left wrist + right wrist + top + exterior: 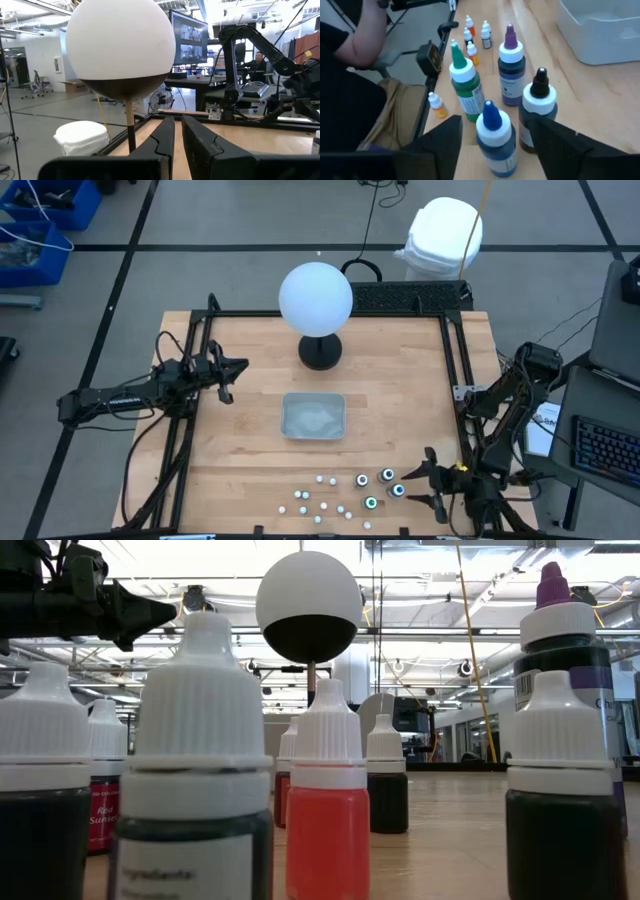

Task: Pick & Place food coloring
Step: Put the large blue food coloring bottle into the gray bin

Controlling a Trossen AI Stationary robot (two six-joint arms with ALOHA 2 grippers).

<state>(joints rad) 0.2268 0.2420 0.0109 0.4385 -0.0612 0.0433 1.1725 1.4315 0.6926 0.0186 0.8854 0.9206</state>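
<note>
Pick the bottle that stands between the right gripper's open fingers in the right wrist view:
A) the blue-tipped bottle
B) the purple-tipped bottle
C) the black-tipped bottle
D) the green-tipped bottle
A: in the right wrist view the blue-tipped bottle stands upright in the gap of the right gripper, whose fingers are spread either side of it without closing; the green-tipped bottle, purple-tipped bottle and black-tipped bottle stand beyond it.

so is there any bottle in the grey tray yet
No, the grey tray holds nothing; the food coloring bottles all stand on the table near its front edge.
</note>
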